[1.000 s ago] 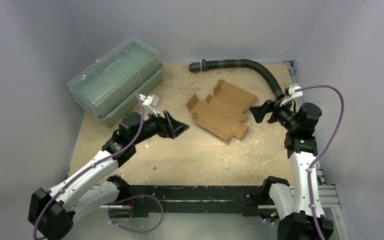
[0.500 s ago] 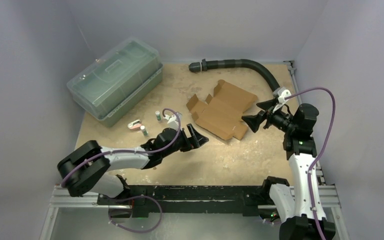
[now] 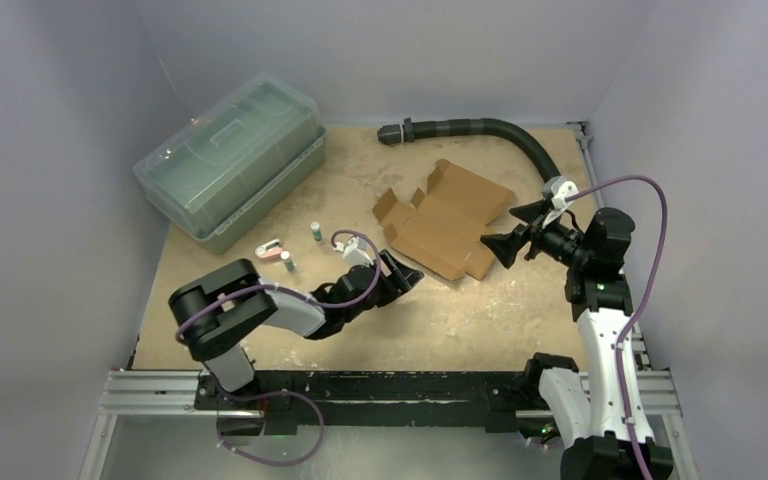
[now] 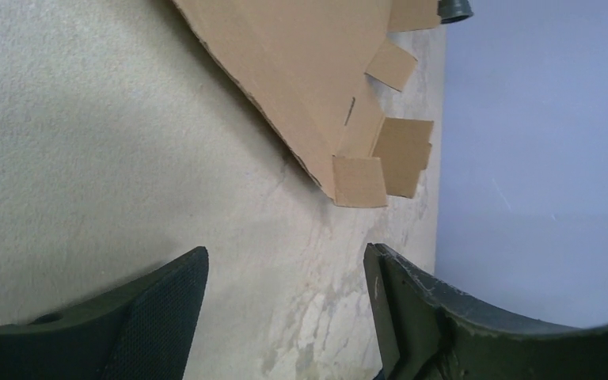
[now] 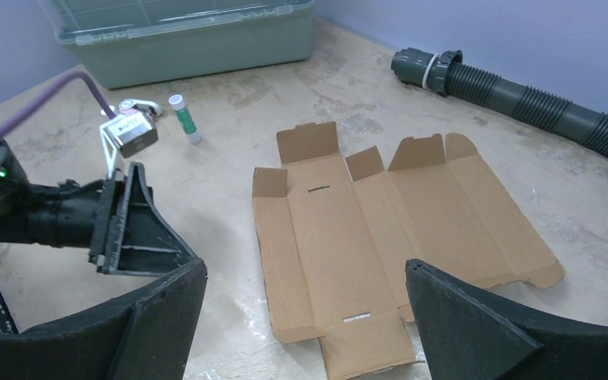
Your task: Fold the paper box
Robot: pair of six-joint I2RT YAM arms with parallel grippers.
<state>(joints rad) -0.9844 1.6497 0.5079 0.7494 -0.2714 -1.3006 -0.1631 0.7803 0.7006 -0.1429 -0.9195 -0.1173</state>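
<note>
While both arms reach inward from the near edge, we find bare, mottled beige table (image 3: pixel 430 325) in front of them, the widest room for moving. Our left gripper (image 3: pixel 405 275) lies low over that surface, its dark, textured fingers (image 4: pixel 170 313) spread with nothing between them, just short of the paper box's (image 3: pixel 445 225) near edge. Our right gripper (image 3: pixel 505 228) hovers at the box's right side, jaws wide and empty. The box lies flat and unfolded at mid-table, plain brown cardboard with small flaps and tabs around its rim, turned diagonal to the table's edges. Its longer run appears to go from the left gripper back and to the right. Left of it lie a white-capped green tube (image 3: pixel 315 232) and a pink clip (image 3: pixel 270 248). Farther back, a clear greenish plastic bin (image 3: pixel 230 160) fills the left corner, and a ribbed dark hose (image 3: pixel 480 127) curves along the far edge, close under the pale walls.
</note>
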